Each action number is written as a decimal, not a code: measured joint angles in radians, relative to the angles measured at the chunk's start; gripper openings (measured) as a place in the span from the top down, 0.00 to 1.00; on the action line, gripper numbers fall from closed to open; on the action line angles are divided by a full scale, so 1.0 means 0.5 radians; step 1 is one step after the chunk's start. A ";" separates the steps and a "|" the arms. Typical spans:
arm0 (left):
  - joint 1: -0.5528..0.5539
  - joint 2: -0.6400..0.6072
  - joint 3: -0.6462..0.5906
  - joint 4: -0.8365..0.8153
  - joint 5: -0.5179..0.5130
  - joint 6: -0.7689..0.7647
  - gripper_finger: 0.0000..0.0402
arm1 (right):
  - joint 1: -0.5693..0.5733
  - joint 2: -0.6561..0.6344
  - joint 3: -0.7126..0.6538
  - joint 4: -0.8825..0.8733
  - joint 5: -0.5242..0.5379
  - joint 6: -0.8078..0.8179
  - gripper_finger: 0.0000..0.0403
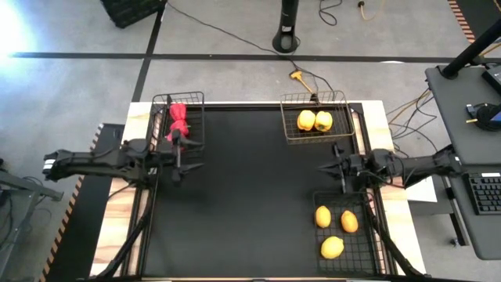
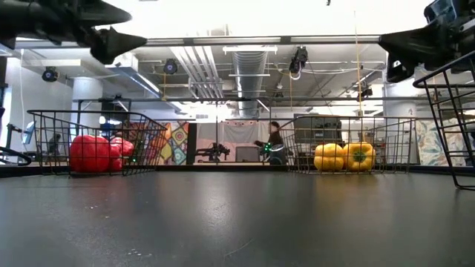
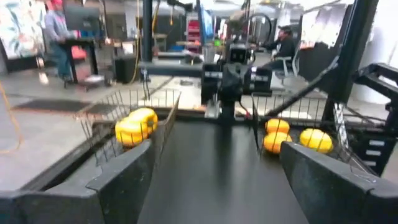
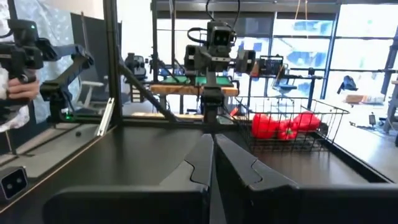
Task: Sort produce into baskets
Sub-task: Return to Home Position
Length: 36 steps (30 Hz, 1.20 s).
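High view: glossy red peppers fill the black wire basket at the left edge of the matte black bench. Two lumpy yellow peppers sit in the bronze mesh basket. Three smooth oval citrus lie in the second black basket, front right. The left pincer hangs spread beside the reds. The right pincer is pressed together between the two right baskets.

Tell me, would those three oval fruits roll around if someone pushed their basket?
Probably: the fruits look smooth and rounded and lie loose with room around them, so they would likely roll. The basket has wire walls that should stop them. Being oval, they may wobble rather than roll straight.
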 joint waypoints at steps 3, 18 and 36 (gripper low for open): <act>0.000 -0.099 0.000 -0.144 0.000 -0.032 0.18 | 0.000 -0.081 -0.005 -0.048 0.001 -0.030 0.98; 0.001 -0.626 -0.367 -0.135 0.036 -0.128 0.18 | 0.000 -0.194 -0.011 -0.221 -0.065 -0.018 0.98; -0.003 -0.854 -0.563 -0.171 0.054 -0.133 0.18 | -0.009 -0.270 -0.014 -0.288 -0.093 -0.017 0.98</act>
